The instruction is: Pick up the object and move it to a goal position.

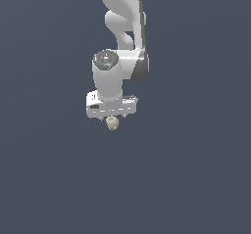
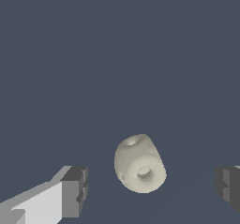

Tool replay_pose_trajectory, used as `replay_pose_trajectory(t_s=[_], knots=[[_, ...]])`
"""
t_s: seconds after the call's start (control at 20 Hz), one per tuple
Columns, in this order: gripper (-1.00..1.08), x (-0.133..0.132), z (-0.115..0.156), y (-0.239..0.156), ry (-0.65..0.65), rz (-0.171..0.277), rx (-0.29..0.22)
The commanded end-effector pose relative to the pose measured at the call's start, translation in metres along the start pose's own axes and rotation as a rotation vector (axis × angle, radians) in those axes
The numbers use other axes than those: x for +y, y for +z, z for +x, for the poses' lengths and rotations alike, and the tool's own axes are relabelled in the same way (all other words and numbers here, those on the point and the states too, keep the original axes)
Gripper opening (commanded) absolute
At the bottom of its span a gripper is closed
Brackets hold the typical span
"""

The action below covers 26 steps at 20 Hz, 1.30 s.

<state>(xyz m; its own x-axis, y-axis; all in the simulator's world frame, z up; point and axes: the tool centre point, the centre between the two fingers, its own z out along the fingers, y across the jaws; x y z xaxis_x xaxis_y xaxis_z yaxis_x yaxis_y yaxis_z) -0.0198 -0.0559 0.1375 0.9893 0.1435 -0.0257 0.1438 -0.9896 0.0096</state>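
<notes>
Plain dark blue-grey surface. Gripper (image 2: 150,190) open w/ fingers either side of ball (image 2: 139,164), not touching. Ball prob. light, rigid, rolls easily; grab across its middle.

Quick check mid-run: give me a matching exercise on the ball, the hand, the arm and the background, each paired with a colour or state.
Things:
1. ball
2. hand
3. arm
4. background

Descriptions:
A. plain dark blue-grey
B. beige-cream with round dimples
C. white, reaching down from the exterior view's top
D. open, a finger on each side of the ball, not touching it

Pairs: 1-B, 2-D, 3-C, 4-A
</notes>
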Motion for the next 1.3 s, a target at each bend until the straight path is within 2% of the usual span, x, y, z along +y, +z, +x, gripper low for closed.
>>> replay_pose_trajectory(t_s=[0.0,0.65,1.25], knots=[[1.00,0.001,-0.005,0.007,-0.054,0.001,0.003],[1.00,0.004,-0.033,0.041,-0.322,0.004,0.022],[1.00,0.004,-0.040,0.049,-0.382,0.005,0.027]])
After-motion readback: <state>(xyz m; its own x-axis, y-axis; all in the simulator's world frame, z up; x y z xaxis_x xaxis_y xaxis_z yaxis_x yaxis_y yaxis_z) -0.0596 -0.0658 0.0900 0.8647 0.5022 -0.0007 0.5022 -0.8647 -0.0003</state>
